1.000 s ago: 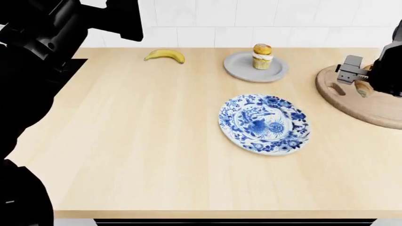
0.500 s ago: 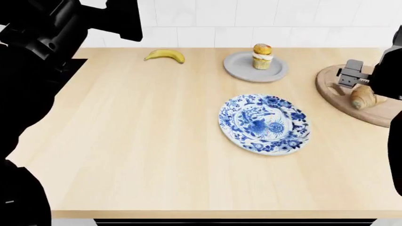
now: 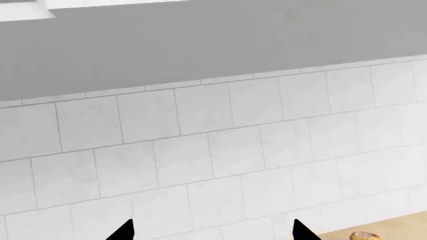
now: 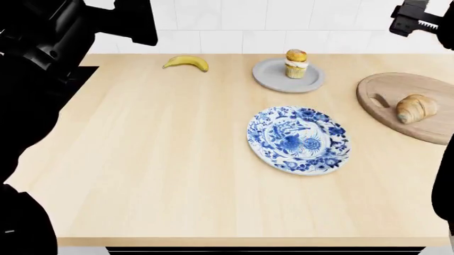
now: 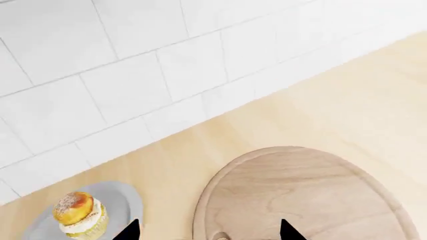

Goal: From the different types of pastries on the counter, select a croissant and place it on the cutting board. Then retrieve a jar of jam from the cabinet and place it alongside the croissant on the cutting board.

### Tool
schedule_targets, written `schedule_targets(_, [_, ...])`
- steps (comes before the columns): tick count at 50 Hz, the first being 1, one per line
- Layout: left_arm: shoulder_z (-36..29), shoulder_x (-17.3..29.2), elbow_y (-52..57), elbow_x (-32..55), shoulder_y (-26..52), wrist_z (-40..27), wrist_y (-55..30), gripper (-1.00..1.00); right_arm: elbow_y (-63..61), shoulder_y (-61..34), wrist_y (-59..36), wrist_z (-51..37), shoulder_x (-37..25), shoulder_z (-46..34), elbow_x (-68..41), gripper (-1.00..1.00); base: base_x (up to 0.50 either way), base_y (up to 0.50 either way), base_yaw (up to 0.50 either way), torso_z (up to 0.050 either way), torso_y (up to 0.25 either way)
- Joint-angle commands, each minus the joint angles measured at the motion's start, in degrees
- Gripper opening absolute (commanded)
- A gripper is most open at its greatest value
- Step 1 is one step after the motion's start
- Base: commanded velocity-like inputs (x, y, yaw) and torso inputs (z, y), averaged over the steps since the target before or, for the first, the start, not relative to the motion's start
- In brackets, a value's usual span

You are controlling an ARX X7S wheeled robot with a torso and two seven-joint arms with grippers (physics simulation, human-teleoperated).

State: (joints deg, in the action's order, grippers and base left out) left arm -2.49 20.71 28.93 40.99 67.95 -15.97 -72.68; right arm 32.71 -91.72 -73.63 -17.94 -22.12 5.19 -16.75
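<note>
The golden-brown croissant (image 4: pixel 416 108) lies on the round wooden cutting board (image 4: pixel 397 87) at the right of the counter (image 4: pixel 163 159), with nothing holding it. My right gripper (image 4: pixel 410 21) hangs high above the board's far side, open and empty. In the right wrist view its dark tips (image 5: pixel 208 232) spread over the board (image 5: pixel 300 195), and the croissant is not seen there. My left gripper (image 3: pixel 212 232) is open and faces the white tiled wall. The cupcake (image 4: pixel 296 64) stands on a grey plate (image 4: pixel 273 77). The jar of jam is out of view.
A banana (image 4: pixel 186 62) lies at the back of the counter, left of the grey plate. A blue-and-white plate (image 4: pixel 298 139) sits mid-counter. My left arm (image 4: pixel 42 64) fills the left edge of the head view. The right wrist view also shows the cupcake (image 5: pixel 80 215).
My right gripper has let go of the croissant and risen off the cutting board toward the back right. The croissant now rests on the board. The left arm shifted only slightly.
</note>
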Motion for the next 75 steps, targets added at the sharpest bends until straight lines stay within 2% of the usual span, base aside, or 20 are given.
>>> schedule_targets(1, [2.24,-0.78,1.1,1.0,-1.96,-1.2,0.45,1.0,-40.66,11.65,-16.24,-20.48,-4.57,8.34,-34.69,1.0,0.0,0.0,0.0,0.0,0.0])
schedule_targets(4, [2.72,-1.13,1.55,1.36,-2.38,-1.74,0.17,1.0,-45.49,14.58,-16.01,-25.76,-6.17,10.54,-43.03,1.0,0.0,0.0,0.0,0.0,0.0])
schedule_targets(8, [3.42,-1.67,1.95,1.78,-3.01,-2.45,-0.04,1.0,-52.74,19.2,-15.31,-26.65,-8.01,12.11,-46.39,1.0,0.0,0.0,0.0,0.0,0.0])
schedule_targets(16, [3.0,-1.92,1.95,1.66,-3.57,-3.01,0.31,1.0,-58.91,23.12,-15.06,-31.03,-11.17,16.34,-61.84,1.0,0.0,0.0,0.0,0.0,0.0])
schedule_targets(22, [2.88,-2.23,1.73,1.93,-3.49,-3.23,0.36,1.0,-61.93,25.11,-13.5,-28.99,-13.46,16.27,-64.53,1.0,0.0,0.0,0.0,0.0,0.0])
schedule_targets(33, [3.43,-2.28,2.1,2.73,-4.13,-3.65,0.26,1.0,-62.21,25.26,-12.46,-32.16,-14.41,15.06,-69.63,1.0,-0.28,0.17,0.0,0.0,0.0])
schedule_targets(47, [4.54,-2.07,3.06,3.7,-6.0,-4.04,0.73,1.0,-62.85,25.75,-10.4,-33.39,-14.53,12.69,-70.97,1.0,-0.33,0.26,0.0,0.0,0.0])
schedule_targets(59, [4.95,-2.58,3.61,3.1,-9.39,-5.18,2.65,1.0,-65.86,30.51,-5.84,-25.55,-14.42,9.86,-62.09,1.0,-0.33,0.36,0.0,0.0,0.0])
schedule_targets(75, [3.02,-1.96,3.17,1.26,-12.82,-4.97,5.9,1.0,-67.05,35.39,-1.46,-22.85,-12.68,8.45,-57.77,1.0,-0.32,0.41,0.0,0.0,0.0])
